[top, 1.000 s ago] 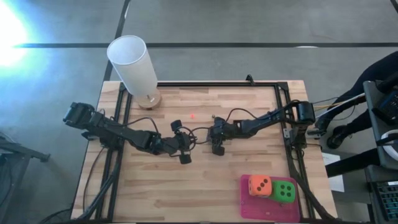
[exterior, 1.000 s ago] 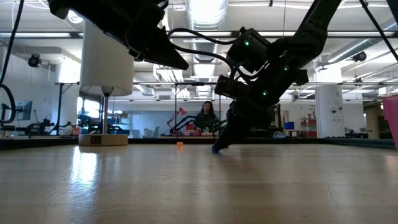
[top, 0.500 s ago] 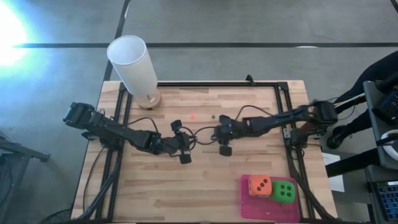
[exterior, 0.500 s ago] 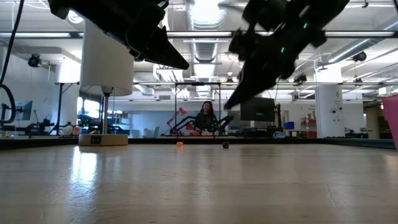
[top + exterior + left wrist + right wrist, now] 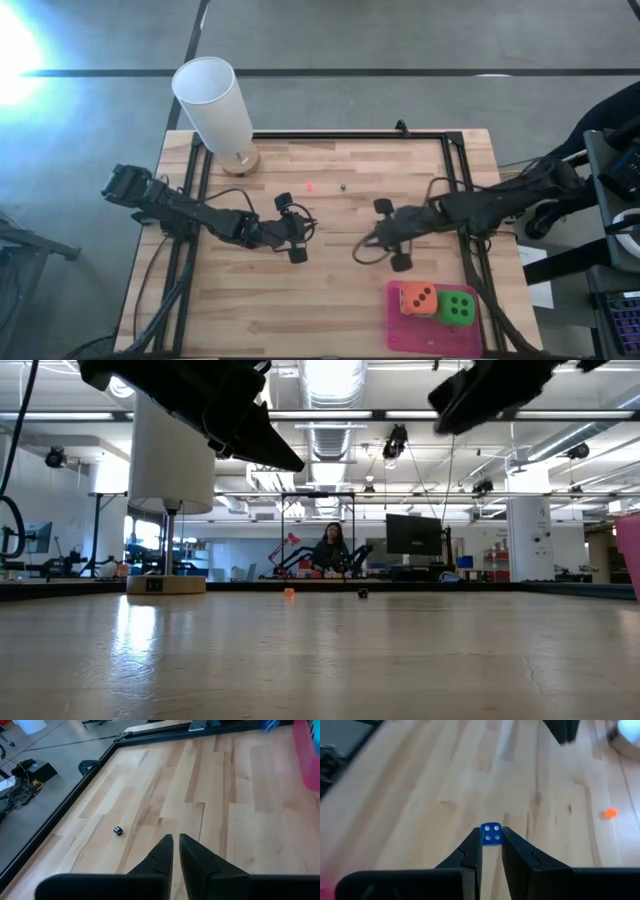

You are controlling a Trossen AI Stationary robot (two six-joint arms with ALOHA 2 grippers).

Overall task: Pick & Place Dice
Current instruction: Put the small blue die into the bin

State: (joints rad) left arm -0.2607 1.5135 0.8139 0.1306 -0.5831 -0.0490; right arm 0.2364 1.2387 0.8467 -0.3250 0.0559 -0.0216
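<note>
While viewed from above, my right gripper (image 5: 390, 238) hovers near the pink mat (image 5: 400, 322), which lies toward the table's front edge. At table height, nothing held is discernible. Through my right wrist, my fingers clench a small blue die (image 5: 491, 834), probably mat-bound.

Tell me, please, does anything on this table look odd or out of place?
Nothing is spilled or damaged. Two tiny dice lie loose on the wooden table, far from the pink mat: a small orange one and a small dark one. The right gripper holds a tiny blue die in its jaws.
</note>
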